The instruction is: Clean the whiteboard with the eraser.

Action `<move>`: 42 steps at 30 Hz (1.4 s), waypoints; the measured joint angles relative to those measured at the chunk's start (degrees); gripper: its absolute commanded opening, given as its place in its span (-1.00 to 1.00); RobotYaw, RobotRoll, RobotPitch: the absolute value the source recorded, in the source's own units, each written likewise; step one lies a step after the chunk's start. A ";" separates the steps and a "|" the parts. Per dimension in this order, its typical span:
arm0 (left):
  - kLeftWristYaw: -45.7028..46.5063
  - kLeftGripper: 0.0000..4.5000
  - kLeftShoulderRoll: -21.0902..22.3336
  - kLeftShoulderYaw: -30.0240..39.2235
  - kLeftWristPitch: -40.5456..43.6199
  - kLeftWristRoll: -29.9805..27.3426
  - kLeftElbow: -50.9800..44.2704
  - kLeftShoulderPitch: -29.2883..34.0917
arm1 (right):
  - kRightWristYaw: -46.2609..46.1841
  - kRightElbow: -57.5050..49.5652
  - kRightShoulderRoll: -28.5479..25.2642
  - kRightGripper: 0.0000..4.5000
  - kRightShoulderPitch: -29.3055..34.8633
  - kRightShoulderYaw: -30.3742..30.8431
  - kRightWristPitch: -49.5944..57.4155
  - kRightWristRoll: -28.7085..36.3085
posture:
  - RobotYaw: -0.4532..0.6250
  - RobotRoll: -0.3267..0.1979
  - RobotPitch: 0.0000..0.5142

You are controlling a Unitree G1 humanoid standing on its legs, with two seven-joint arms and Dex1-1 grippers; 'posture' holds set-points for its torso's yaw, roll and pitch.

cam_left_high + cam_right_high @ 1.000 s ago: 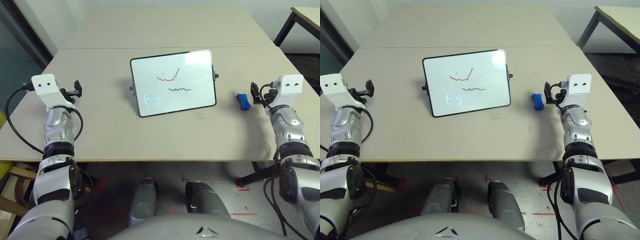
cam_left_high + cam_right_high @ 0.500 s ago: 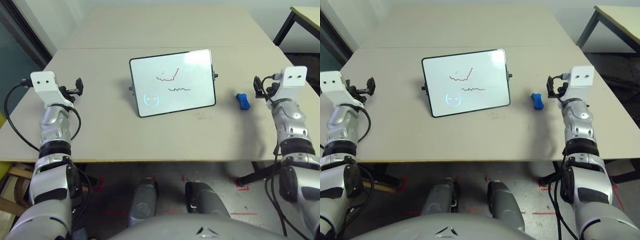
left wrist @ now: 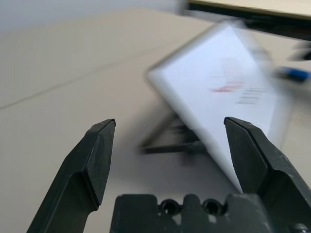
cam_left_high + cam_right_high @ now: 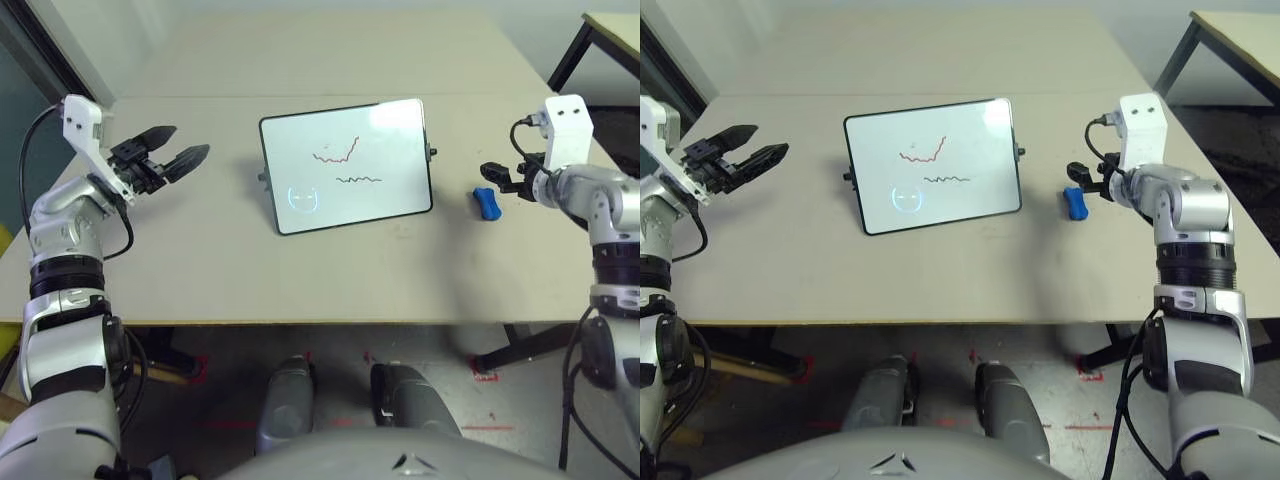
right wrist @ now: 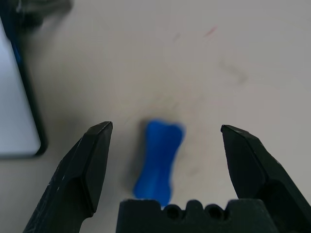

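Your right hand (image 4: 497,180), fingers apart, hangs over the eraser (image 4: 486,203) at frame right, ready to grasp; left hand (image 4: 172,157) apart, faces the whiteboard (image 4: 345,165).

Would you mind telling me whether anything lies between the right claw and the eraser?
Nothing visible does. The right claw is open and aimed at the eraser, which lies on bare table beyond its fingers. The whiteboard stands off to one side, apart from the eraser.

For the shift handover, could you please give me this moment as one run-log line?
stage: reaching | right gripper: open above small blue peanut-shaped eraser | left gripper: open, empty | black-framed whiteboard: red and black squiggles unwiped
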 measured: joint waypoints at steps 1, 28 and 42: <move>-1.18 1.00 0.22 -0.35 1.26 -0.21 -1.20 0.37 | 0.18 -0.01 -0.01 0.98 -0.01 0.50 0.66 -0.08 | 0.30 0.25 -0.68; -4.67 1.00 0.87 -2.09 9.13 -1.72 -10.33 6.36 | 4.12 17.47 1.13 -0.58 -4.82 4.70 -4.72 -3.98 | 0.37 0.25 -0.66; -4.44 1.00 -0.22 -3.51 8.20 -1.67 -9.96 5.43 | 15.62 -13.59 -5.73 -0.87 3.84 16.33 -16.31 -6.61 | 0.30 0.25 -0.65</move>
